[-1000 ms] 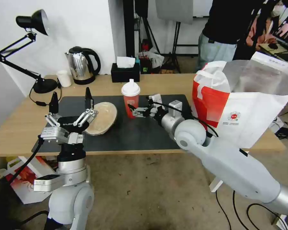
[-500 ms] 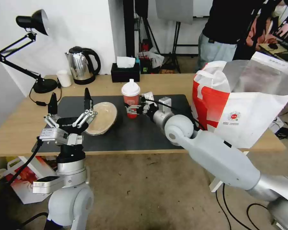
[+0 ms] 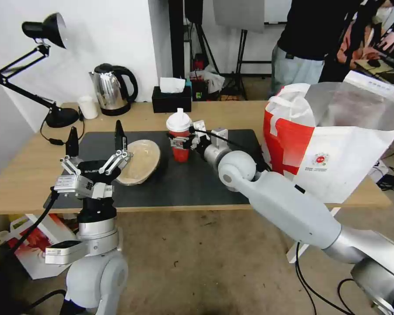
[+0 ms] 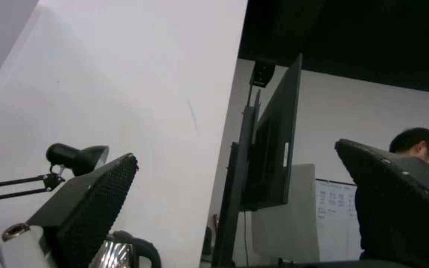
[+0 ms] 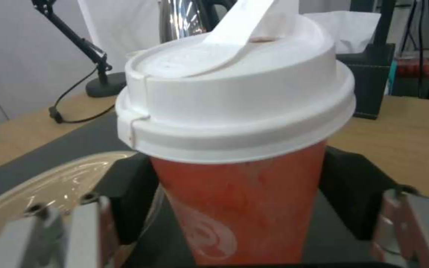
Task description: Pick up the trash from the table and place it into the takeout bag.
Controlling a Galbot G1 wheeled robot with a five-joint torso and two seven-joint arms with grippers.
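On the black mat of the tabletop [image 3: 232, 117], the right gripper [image 3: 180, 143] brackets the upright red cup [image 3: 179, 135], jaws either side; whether they pinch it I cannot tell. Left gripper [image 3: 95, 139] hangs wide open beside the tan pulp bowl [image 3: 138, 161]; takeout bag [image 3: 332, 144] stands right

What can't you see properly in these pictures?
- Inside of the takeout bag: head view, its tall walls hide what's in it.
- Bottom of the red cup: right wrist view, cut off by the edge.
- Left edge of the tan bowl: head view, the left gripper covers part of it.
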